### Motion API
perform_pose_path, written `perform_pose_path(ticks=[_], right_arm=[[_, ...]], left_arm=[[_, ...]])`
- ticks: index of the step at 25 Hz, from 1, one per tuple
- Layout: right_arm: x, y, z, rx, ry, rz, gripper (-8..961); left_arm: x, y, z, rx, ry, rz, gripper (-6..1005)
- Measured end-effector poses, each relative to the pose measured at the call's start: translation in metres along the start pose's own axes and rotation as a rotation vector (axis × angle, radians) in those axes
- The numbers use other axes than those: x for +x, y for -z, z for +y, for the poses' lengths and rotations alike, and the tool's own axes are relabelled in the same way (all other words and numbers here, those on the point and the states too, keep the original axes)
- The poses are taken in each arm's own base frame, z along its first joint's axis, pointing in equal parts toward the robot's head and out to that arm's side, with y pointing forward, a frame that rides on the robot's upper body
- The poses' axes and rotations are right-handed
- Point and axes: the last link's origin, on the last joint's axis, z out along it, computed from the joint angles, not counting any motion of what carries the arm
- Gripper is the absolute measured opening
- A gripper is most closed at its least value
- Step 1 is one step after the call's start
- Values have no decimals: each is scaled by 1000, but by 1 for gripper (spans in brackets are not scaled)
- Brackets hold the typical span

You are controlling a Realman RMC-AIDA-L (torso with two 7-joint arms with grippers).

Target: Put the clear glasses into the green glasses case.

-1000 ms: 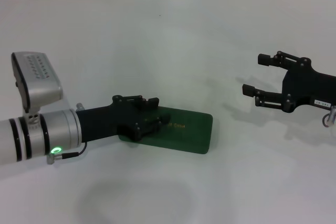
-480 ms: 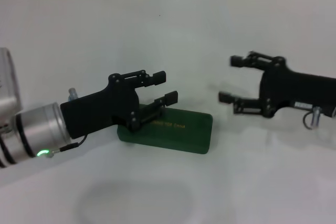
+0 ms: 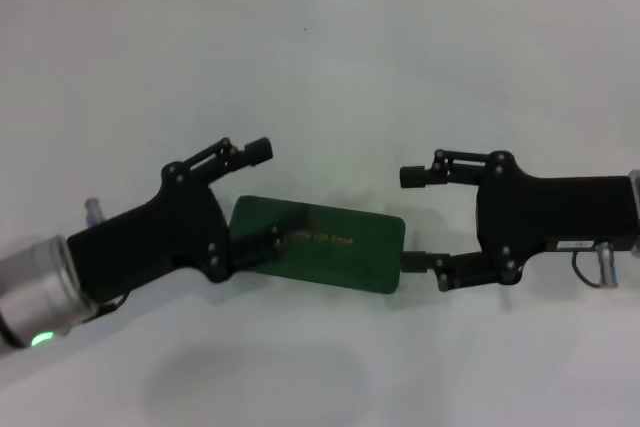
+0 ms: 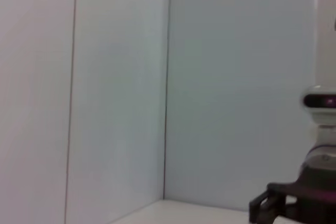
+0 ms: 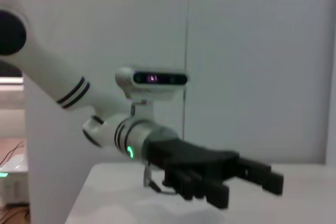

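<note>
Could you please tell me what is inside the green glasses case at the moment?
That cannot be seen: the green glasses case lies shut on the table, so its lid hides the inside. The left gripper and right gripper are open at either end. No glasses show anywhere.

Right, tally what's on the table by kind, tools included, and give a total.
Green glasses case: 1, lid closed
Robot tools: 2, left tool and right tool, both open at the case's ends
Clear glasses: 0 in view
Total: 3
</note>
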Motion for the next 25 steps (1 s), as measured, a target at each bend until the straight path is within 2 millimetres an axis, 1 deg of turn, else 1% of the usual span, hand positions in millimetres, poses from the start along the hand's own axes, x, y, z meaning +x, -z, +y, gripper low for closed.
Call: perform_pose_path(ticks=[1, 5, 10, 18, 25], right_arm=[[1, -1, 0, -3, 1, 6, 808], [2, 0, -1, 9, 4, 14, 807], [2, -2, -1, 11, 4, 11, 807], [4, -1, 1, 15, 0, 11, 807], [6, -3, -2, 35, 2, 25, 807]], left_arm=[[0, 2, 3, -3, -9, 6, 797], [-2, 7, 8, -3, -15, 12, 797], [-5, 6, 10, -3, -16, 8, 797], [-7, 5, 9, 4, -28, -1, 797], [-7, 5, 10, 6, -26, 1, 797]])
